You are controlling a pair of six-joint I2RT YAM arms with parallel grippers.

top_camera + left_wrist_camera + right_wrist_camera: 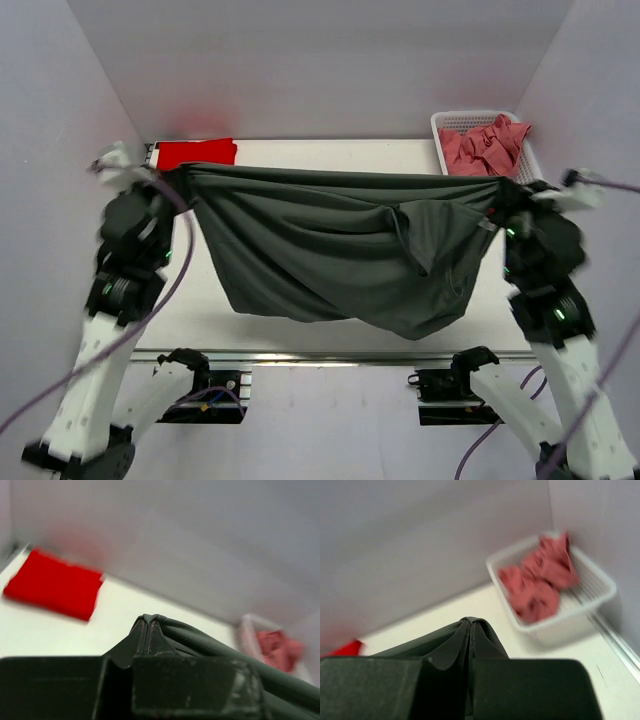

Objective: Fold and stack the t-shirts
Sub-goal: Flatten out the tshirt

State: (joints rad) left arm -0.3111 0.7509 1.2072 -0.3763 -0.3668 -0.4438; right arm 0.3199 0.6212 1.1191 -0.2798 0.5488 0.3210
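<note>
The left hand (148, 628) is clenched on one top corner of the dark grey t-shirt (330, 250), and the right hand (471, 629) is clenched on the opposite corner, each with a ridge of fabric pinched between the fingers. Between them the top edge runs nearly straight, while the body hangs in a sagging sheet above the counter (300, 152). A sleeve is bunched toward the right side. To spread the shirt well, I would lower both hands level and together, let the hanging hem touch first, then draw the taut edge away so the cloth lays flat. That loose sleeve could tuck under. The folded red t-shirt (196, 154) lies at the far left corner and the pink t-shirts (485, 146) fill the basket (446, 122) at far right, so land between them.
</note>
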